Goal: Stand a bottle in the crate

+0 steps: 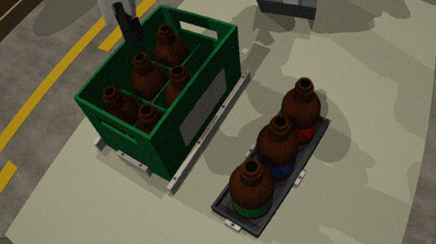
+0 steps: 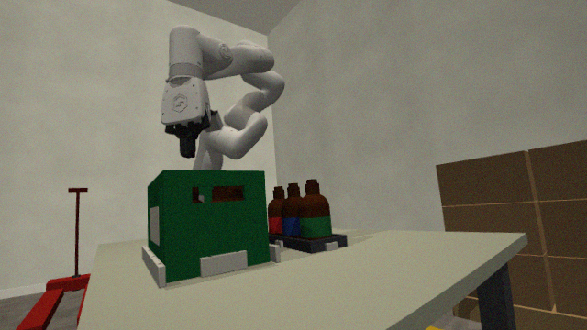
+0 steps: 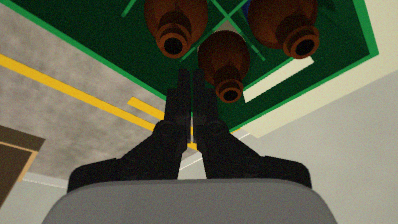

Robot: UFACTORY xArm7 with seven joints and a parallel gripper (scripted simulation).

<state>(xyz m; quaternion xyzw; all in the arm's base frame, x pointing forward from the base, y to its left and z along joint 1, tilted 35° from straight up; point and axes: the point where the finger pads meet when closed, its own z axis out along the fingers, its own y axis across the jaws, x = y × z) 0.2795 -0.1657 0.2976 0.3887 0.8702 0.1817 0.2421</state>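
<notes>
Top view, left to right: crate (image 1: 214,96) sitting in white guides, holding five bottles, back-right cell free; three bottles (image 1: 277,143) waiting on tray (image 1: 318,138) lower right. Gripper (image 1: 130,23) hovering above crate's upper-left corner, pointing down, fingers pressed together on nothing.

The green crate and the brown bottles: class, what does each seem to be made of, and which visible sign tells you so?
Green crate: probably moulded plastic, matte; uniform colour, thin walls, cut-out handle slots. Brown bottles: likely amber glass, possibly plastic; dark brown bodies, ringed necks, only a faint sheen, so the look leaves it open.
</notes>
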